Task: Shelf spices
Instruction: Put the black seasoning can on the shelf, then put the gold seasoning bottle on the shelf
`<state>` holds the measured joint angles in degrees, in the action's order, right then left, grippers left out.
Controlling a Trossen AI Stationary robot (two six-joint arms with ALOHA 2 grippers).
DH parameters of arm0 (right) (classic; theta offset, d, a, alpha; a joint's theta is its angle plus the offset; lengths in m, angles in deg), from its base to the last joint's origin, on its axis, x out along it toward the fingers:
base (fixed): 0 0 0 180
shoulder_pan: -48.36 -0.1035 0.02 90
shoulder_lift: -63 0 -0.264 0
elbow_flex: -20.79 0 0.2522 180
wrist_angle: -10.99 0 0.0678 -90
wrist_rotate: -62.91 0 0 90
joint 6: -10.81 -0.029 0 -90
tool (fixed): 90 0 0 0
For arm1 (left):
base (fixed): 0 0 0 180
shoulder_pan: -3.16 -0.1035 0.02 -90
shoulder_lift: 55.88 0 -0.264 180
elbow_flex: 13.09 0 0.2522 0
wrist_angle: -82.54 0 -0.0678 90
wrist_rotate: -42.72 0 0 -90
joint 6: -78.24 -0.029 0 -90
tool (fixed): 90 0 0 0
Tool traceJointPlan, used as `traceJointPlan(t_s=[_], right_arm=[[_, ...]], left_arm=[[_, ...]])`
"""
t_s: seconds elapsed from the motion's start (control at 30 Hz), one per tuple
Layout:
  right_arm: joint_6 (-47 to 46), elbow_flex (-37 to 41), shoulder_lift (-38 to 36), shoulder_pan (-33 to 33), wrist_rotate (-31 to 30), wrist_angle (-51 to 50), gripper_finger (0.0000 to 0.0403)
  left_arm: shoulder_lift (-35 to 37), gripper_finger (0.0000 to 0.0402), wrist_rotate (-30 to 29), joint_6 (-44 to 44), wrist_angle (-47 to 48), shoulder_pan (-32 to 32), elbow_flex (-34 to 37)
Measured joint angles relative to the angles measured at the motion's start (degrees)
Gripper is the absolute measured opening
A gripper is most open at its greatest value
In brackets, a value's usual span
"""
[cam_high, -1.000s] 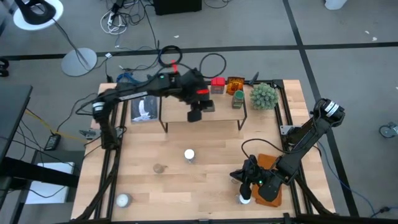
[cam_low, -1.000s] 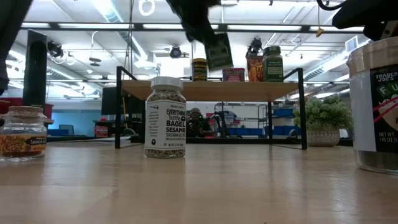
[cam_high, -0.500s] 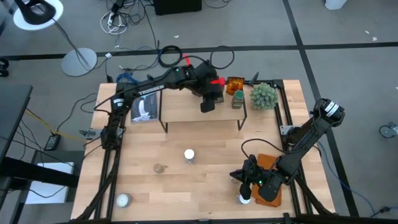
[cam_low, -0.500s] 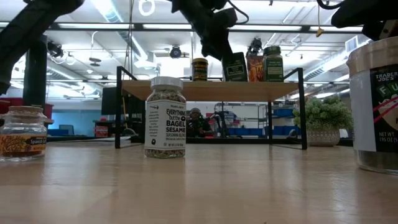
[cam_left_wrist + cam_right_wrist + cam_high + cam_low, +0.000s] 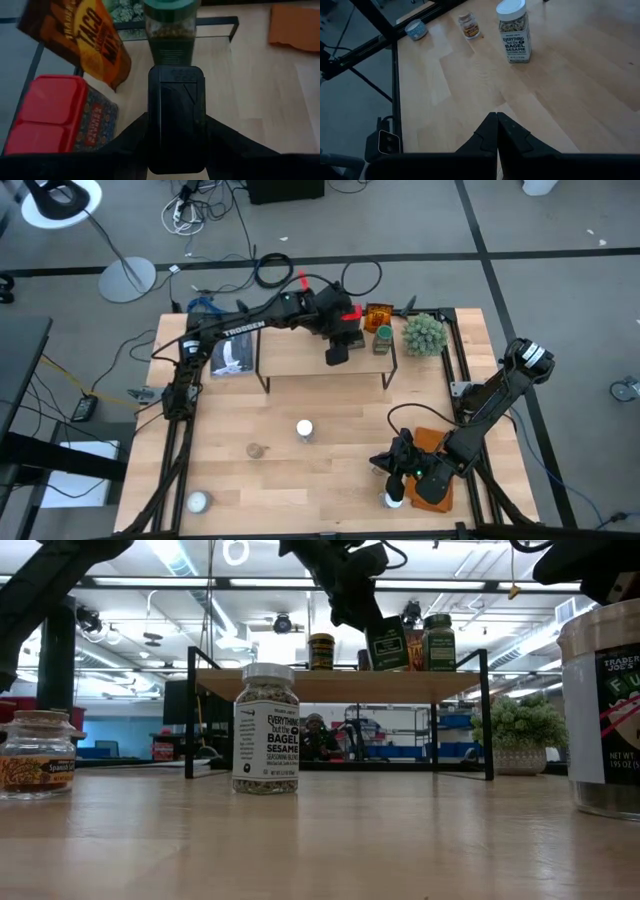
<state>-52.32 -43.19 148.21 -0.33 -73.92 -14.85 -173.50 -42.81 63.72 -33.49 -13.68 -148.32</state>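
A dark rectangular tin (image 5: 175, 117) is gripped by the left gripper (image 5: 337, 350) above the light-wood shelf (image 5: 300, 360), beside a red box (image 5: 55, 115). The right gripper (image 5: 497, 125) is closed and empty over the table (image 5: 330, 470), where a white-lidded cylindrical jar (image 5: 265, 728) stands.

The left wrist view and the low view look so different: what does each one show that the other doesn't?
Only the left wrist view shows the red box whole from above and the orange cloth. Only the low view shows the bagel seasoning jar on the table, a small brown-lidded jar, and a yellow-lidded jar on the shelf. Both show the left end effector holding the dark tin over the shelf, beside the green-lidded jar.
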Motion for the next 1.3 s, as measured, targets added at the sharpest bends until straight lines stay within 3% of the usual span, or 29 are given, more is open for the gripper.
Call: traceJointPlan(t_s=[0.27, 0.63, 1.07, 1.3], right_arm=[[0.04, 0.0, 0.0, -0.46, 0.0, 0.0, 0.0003], [0.14, -0.02, 0.0, -0.48, 0.02, 0.0, 0.0003], [0.17, -0.02, 0.0, -0.48, 0.04, 0.01, 0.0004], [0.15, -0.02, 0.02, -0.48, 0.05, 0.02, 0.0002]], left_arm=[[0.0, 0.0147, 0.03, 0.39, 1.64, 0.0, 0.04], [0.02, 0.0182, 0.14, 1.27, 1.38, 0.03, 0.09], [0.36, 0.0184, 0.14, 1.26, 1.45, 0.05, 0.09], [0.44, 0.0184, 0.12, 1.18, 4.45, 0.11, -4.39]])
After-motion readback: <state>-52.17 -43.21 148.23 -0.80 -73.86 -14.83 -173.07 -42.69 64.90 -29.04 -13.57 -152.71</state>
